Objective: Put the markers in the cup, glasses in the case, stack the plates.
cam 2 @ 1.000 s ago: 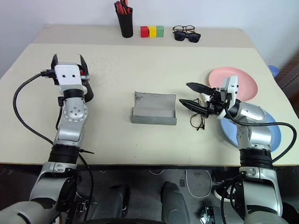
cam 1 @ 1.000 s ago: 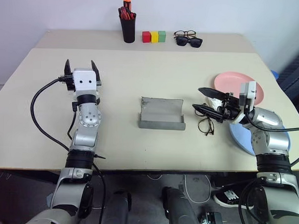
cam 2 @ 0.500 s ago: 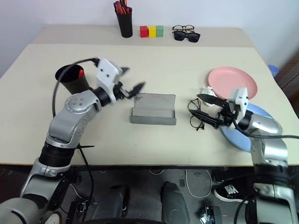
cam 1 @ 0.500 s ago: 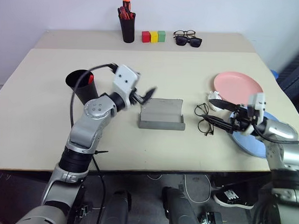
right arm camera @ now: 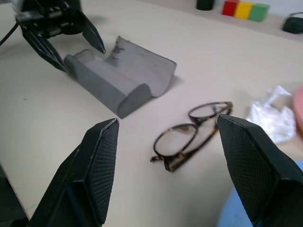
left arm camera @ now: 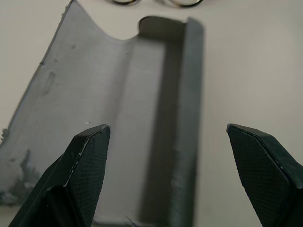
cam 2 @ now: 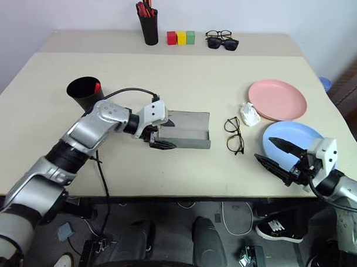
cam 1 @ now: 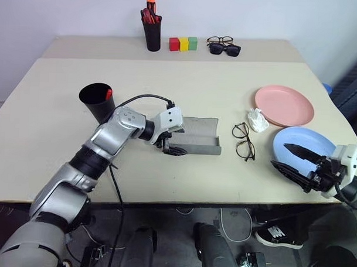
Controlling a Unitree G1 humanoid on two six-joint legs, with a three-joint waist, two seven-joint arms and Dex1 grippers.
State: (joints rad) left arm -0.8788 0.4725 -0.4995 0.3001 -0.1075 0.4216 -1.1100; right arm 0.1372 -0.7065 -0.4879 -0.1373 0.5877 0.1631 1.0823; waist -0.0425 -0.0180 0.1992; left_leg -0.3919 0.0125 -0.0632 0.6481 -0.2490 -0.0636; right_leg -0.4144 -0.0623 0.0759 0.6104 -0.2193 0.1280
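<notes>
The left gripper (cam 1: 171, 146) has its fingers spread apart at the left end of the open grey case (cam 1: 196, 136), one finger over it, the other just outside its near wall. The right gripper (cam 1: 294, 160) is also spread apart and holds nothing, over the near edge of the blue plate (cam 1: 307, 141). The glasses (cam 1: 244, 141) lie on the table (cam 1: 180, 86) between the case and the blue plate; the pink plate (cam 1: 284, 105) is beyond them, and the black cup (cam 1: 96, 101) stands to the left.

The case (cam 1: 193, 136) is lying mid-table, lid open, with the glasses (cam 1: 244, 141) just to its right and the cup (cam 1: 97, 101) to its left. The two plates (cam 1: 284, 105) (cam 1: 301, 146) are sitting at the right, next to each other, one farther, one nearer
</notes>
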